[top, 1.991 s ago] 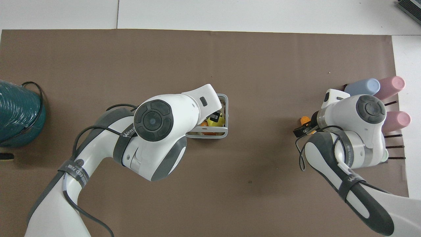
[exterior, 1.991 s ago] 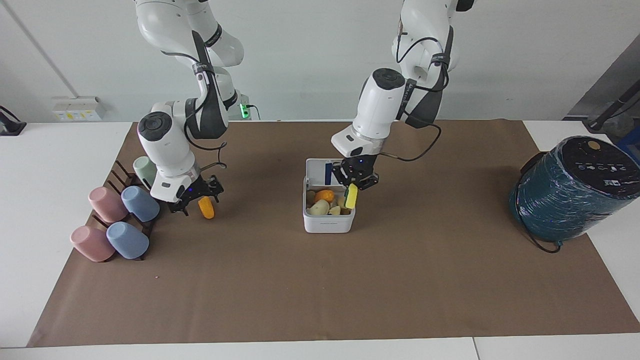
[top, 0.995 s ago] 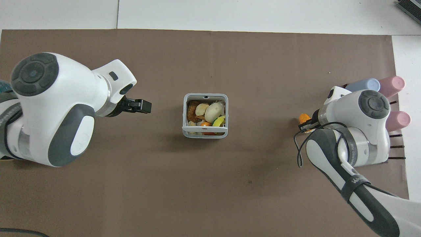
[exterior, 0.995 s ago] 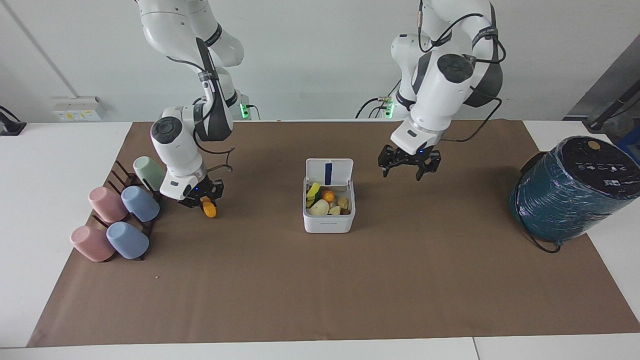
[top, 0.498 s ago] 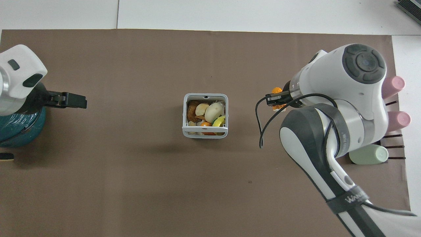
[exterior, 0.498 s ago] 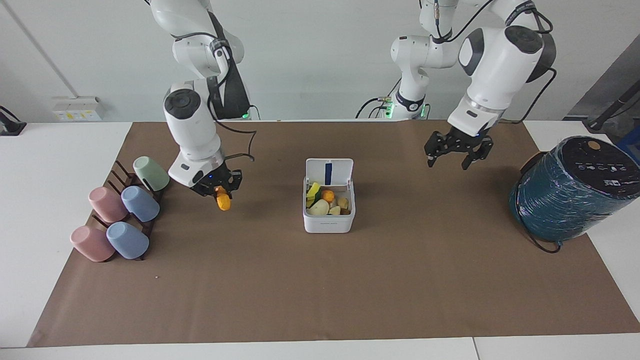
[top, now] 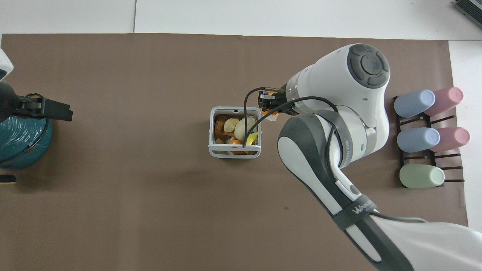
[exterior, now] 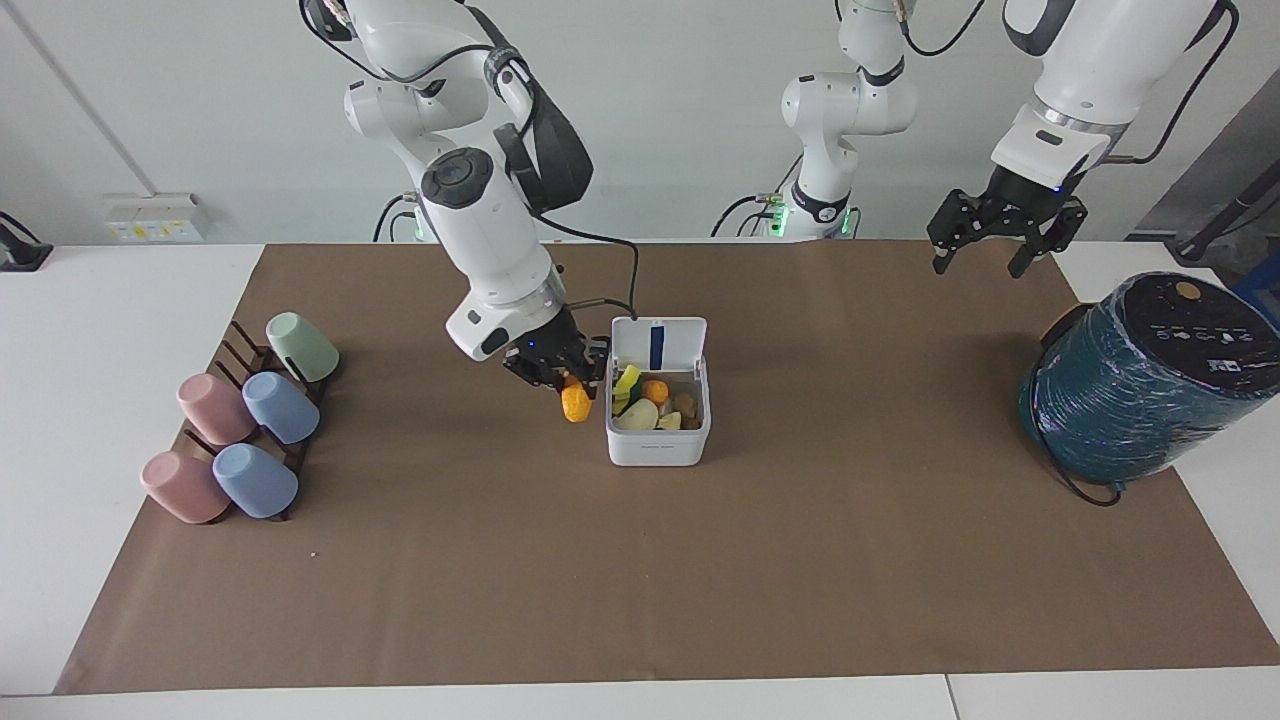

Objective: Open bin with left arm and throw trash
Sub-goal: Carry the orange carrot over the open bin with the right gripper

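Facing view: right gripper gripped orange lump at centre, beside open bin;
Left gripper: jaws spread, empty, upper right of frame.

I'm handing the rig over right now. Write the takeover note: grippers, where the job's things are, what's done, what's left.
Right gripper: shut on the orange lump, in the air just beside the bin, at its rim toward the right arm's end, not yet over the opening.
Left gripper: open, empty, raised near the teal wrapped cylinder; that arm waits.
Bin: mid-table, lid swung up.
Done: lid open; yellow and cream pieces lie inside among other scraps.
Left: carry the orange lump over the opening and release it.
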Robot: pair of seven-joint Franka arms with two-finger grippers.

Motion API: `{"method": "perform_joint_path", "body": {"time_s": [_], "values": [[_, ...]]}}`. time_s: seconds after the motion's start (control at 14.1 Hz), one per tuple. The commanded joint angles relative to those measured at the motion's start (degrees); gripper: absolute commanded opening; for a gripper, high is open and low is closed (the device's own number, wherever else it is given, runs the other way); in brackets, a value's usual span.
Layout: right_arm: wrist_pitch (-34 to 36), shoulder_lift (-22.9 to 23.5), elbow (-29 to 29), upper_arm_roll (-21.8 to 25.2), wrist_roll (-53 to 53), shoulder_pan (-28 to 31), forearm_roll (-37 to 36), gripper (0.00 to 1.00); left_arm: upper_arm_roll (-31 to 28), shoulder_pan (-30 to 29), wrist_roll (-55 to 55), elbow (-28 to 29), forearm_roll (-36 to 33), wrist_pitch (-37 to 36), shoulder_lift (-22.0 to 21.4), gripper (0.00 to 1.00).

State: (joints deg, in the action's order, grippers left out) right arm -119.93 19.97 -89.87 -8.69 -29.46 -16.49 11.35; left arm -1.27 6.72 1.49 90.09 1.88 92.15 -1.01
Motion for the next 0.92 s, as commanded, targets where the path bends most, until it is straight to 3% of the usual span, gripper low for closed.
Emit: {"method": "perform_joint_path", "body": {"time_s": [0.0, 0.85], "values": [[-2.75, 3.32, 3.30, -0.19, -4.19, -2.49, 1.65, 0.00, 0.65, -0.83, 0.97, -3.78, -0.91, -2.86, 1.71, 1.00], [-4.08, 5.17, 0.93, -0.19, -6.66, -7.68, 1.83, 0.00, 0.74, -1.00, 2.38, 1.67, -0.65, -3.03, -1.01, 1.00]]}}
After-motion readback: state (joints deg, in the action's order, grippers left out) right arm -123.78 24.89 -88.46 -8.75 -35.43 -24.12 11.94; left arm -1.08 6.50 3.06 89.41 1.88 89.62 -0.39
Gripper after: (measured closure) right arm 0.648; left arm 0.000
